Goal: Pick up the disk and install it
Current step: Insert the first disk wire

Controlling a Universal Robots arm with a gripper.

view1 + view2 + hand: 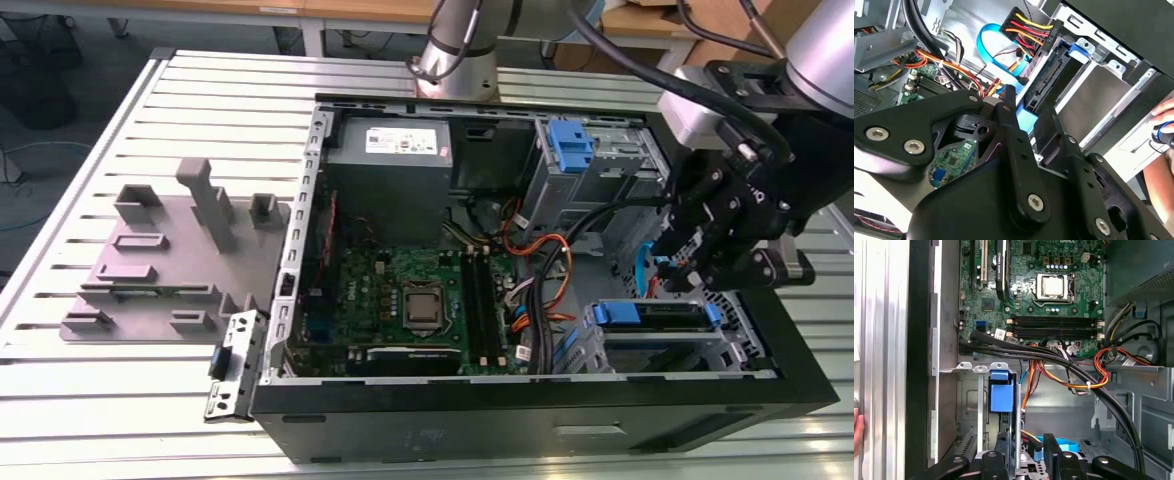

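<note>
1. In the exterior view, the gripper (697,262) hangs over the computer case's (534,425) drive bays, near the disk (650,316) seated in the lower bay.
2. In the second wrist view, the disk (1046,82) stands between spread fingers (1013,135). It looks rigid, fairly heavy and shock-sensitive; grip its edges.
3. In the first wrist view, a blue tab (1001,396) shows; the fingertips are at the bottom edge.

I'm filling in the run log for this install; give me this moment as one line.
gripper: over the case's drive bays | disk: on edge in bay, cables plugged in | bay latch: blue | person's hand: by case
</note>
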